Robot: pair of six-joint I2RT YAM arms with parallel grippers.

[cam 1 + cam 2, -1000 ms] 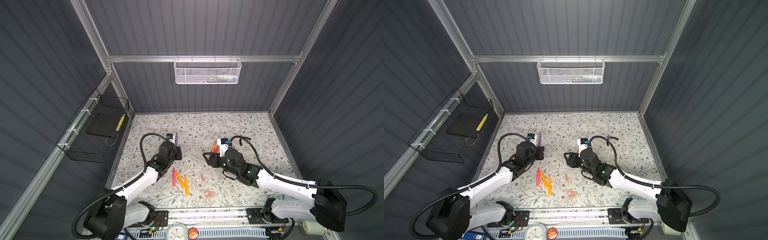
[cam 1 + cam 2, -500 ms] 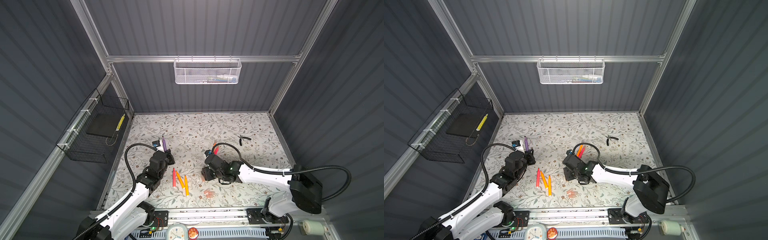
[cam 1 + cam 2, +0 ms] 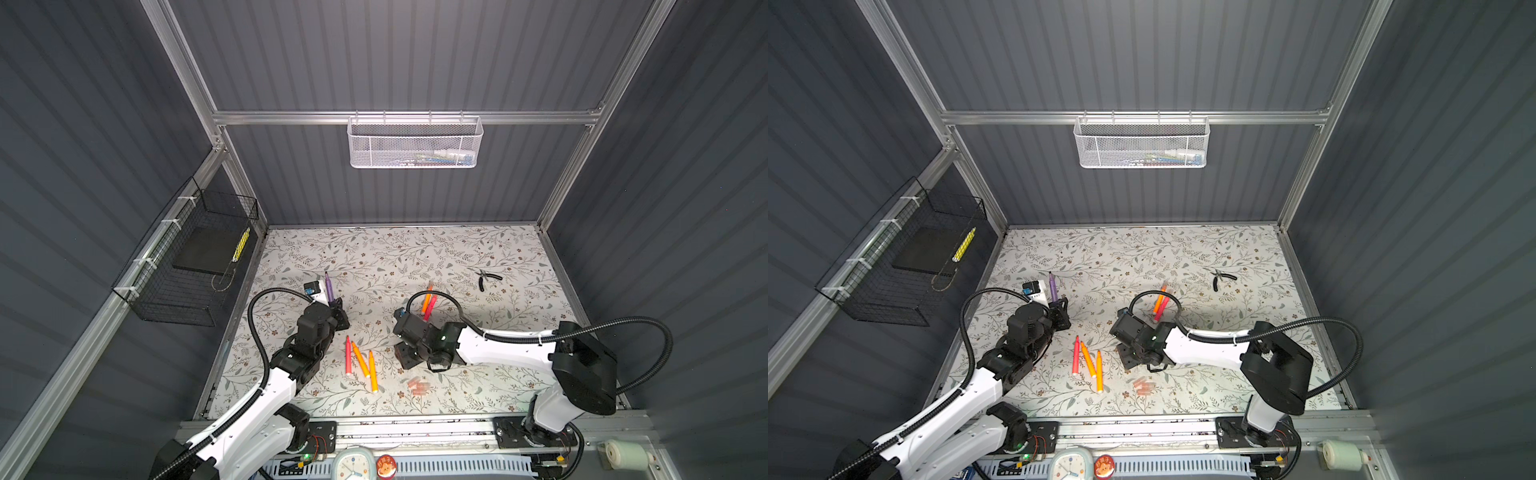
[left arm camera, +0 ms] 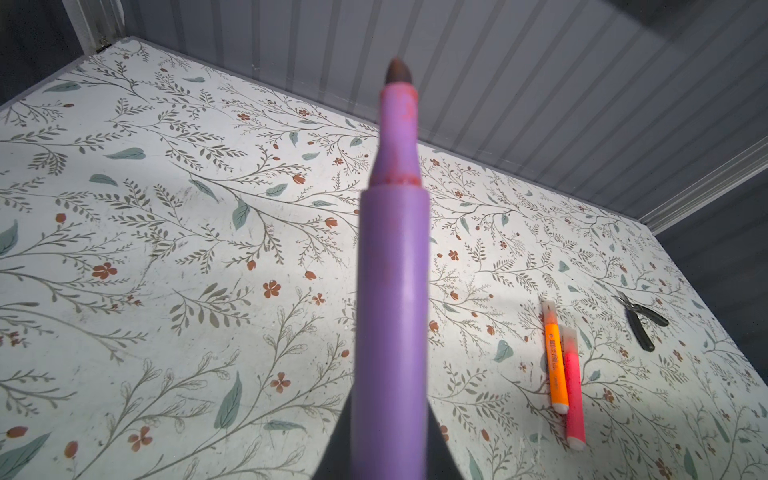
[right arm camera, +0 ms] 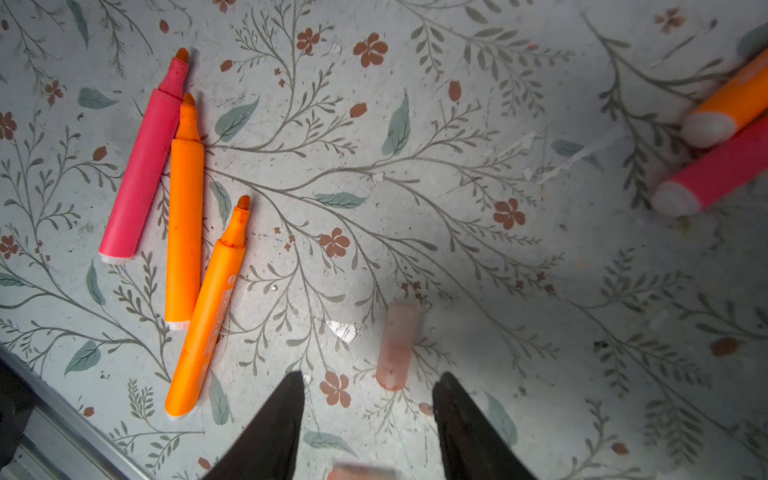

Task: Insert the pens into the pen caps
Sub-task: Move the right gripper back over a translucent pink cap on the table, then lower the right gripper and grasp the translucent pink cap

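pen cap [image 5: 398, 347]: light, slick little tube, likely rolls; i'd pinch across its middle. pen caps [image 3: 417, 386] lie at 6 o'clock on tabletop [image 3: 395, 257], just 6 o'clock of right jaws. right jaws half wide, empty, cap just beyond tips. left jaws clamp purple pen [image 4: 392, 291], tip free.

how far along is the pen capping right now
Done: an orange pen and a pink pen look capped. In hand: left gripper holds the purple pen, tip bare; right gripper, open, hovers over a loose cap. Left: that pen plus three bare-tipped pens.
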